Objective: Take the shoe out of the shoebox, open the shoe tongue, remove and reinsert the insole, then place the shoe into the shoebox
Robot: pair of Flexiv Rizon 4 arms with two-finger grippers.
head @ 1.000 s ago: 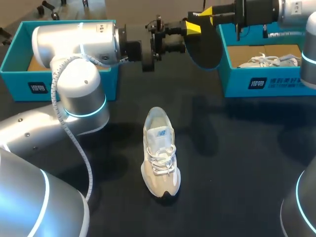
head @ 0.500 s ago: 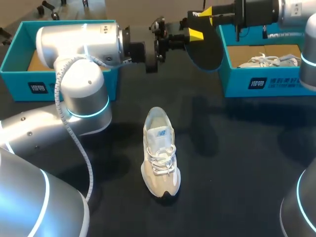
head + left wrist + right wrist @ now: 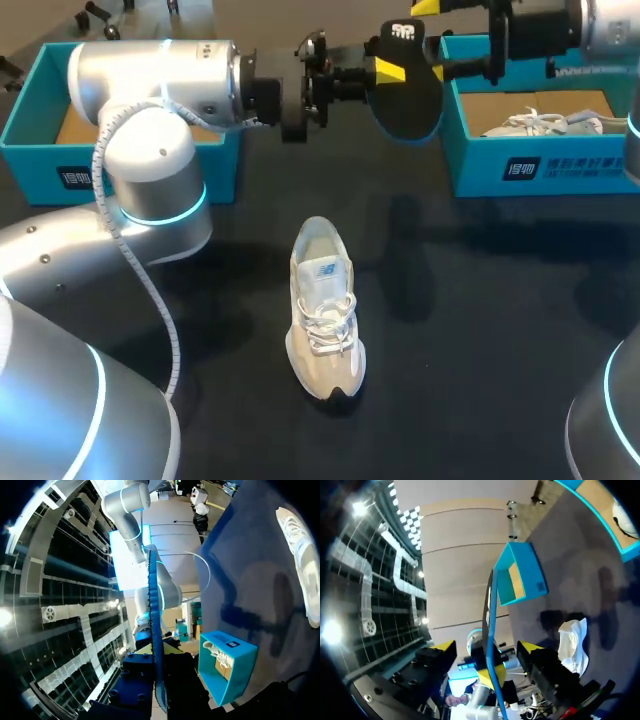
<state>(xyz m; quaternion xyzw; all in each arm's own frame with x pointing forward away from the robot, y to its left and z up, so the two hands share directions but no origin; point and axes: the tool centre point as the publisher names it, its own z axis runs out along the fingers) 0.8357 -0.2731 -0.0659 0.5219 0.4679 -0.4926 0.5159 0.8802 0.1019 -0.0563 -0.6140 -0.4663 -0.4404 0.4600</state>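
The left shoebox (image 3: 40,150) at the far left corner of the table (image 3: 480,300) is mostly covered by the left arm (image 3: 150,90), so little of its inside shows. The right shoebox (image 3: 480,165) at the far right corner runs off the head view's edge, and its front wall hides the lower part of the second shoe (image 3: 545,122). The left gripper (image 3: 392,70) shows one yellow tip on the insole (image 3: 410,105); the other tip is behind it. The head view's top edge cuts off the right gripper (image 3: 487,650). In the left wrist view the insole is edge-on, and the black rim clips the shoe (image 3: 300,550).

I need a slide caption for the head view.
Left gripper holds the black insole; beige shoe stands on table.
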